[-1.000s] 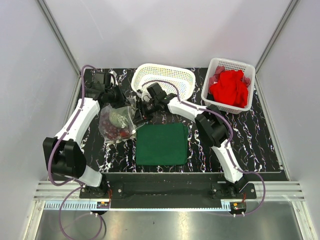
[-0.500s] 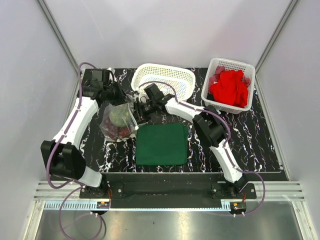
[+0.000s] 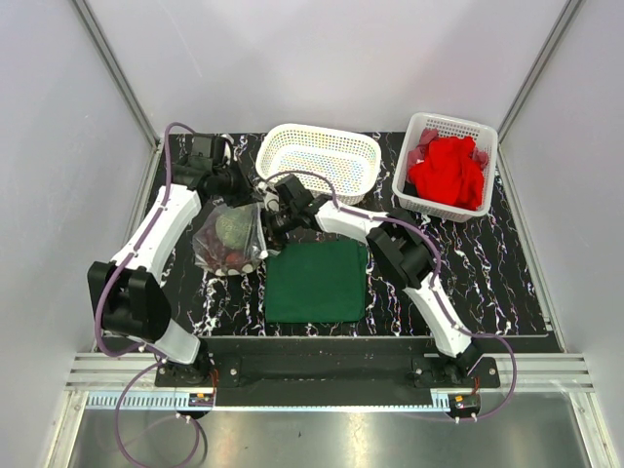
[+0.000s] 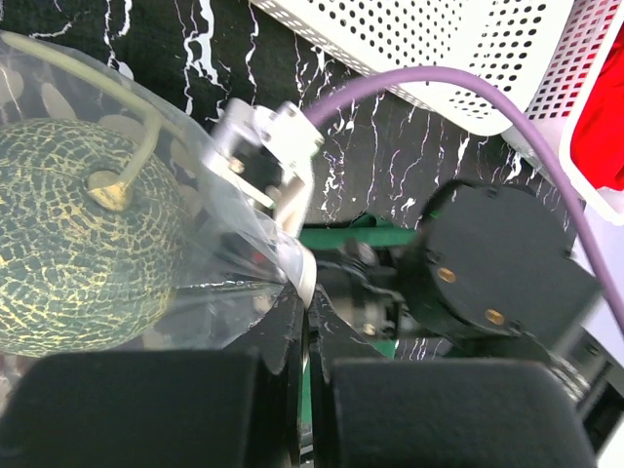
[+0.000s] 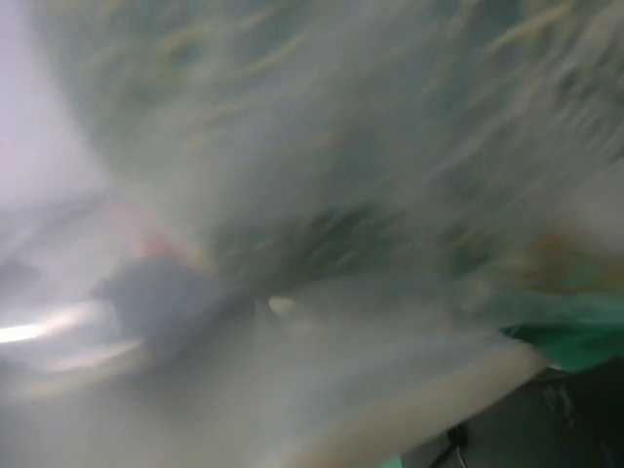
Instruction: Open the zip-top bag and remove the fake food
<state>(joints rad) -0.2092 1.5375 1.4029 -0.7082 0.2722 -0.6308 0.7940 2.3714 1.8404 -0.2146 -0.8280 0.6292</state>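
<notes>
While the clamped left gripper [image 4: 308, 341] pinches the zip-top bag [image 3: 226, 239], the right gripper [image 3: 275, 211] sits at its right edge, grip unclear

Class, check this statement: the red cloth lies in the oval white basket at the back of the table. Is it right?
Not right. The red cloth lies in the rectangular basket at the back of the table, not the oval basket. The top external view shows it.

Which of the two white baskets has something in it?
The rectangular basket at the table's far right corner, which holds a red cloth. The oval basket, at the far middle, shows only bare lattice.
</notes>
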